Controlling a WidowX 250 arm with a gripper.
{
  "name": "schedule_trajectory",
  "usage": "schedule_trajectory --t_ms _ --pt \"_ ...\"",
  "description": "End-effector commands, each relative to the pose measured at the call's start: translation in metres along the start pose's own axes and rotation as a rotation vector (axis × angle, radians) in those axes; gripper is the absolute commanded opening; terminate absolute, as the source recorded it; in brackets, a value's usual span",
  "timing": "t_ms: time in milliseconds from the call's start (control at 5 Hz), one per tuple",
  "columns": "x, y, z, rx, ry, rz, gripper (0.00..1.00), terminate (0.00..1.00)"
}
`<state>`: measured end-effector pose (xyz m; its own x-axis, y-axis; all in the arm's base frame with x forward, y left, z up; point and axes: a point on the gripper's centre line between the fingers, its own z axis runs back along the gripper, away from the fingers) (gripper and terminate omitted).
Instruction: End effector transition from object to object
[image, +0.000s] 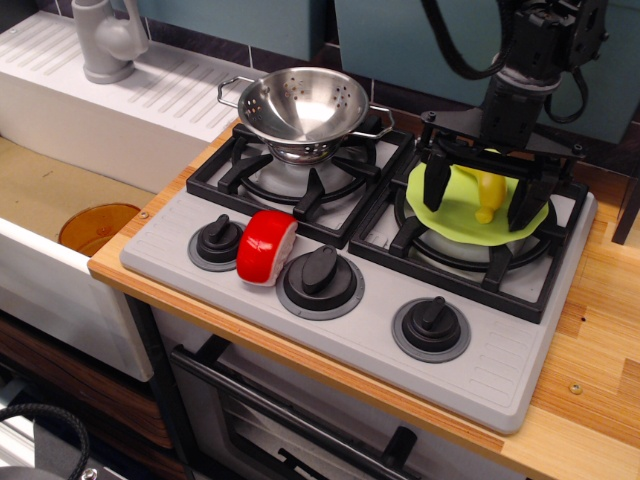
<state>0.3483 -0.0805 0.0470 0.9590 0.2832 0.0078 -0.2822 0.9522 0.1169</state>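
Note:
My black gripper (478, 200) hangs over the right rear burner, its wide bar above a lime green plate (450, 212). Its two fingers (436, 182) point down and stand wide apart, one at each side of a yellow banana-shaped toy (487, 190) that lies on the plate. The fingers do not touch the toy. The gripper is open and holds nothing.
A steel colander (308, 106) sits on the left rear burner. A red and white can (267, 247) lies among the black knobs (320, 272) of the grey stove (470, 360). A sink with a grey faucet (105, 40) and an orange disc (95, 226) is at the left.

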Motion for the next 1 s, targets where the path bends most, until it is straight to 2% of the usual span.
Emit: schedule_trajectory --t_ms 0,200,800 --pt "0.009 0.004 0.053 -0.011 -0.027 0.003 1.0 0.0" --pt "0.014 0.022 0.061 -0.003 -0.029 -0.035 1.0 0.0" --pt "-0.001 0.083 0.046 -0.008 -0.063 -0.097 1.0 0.0"
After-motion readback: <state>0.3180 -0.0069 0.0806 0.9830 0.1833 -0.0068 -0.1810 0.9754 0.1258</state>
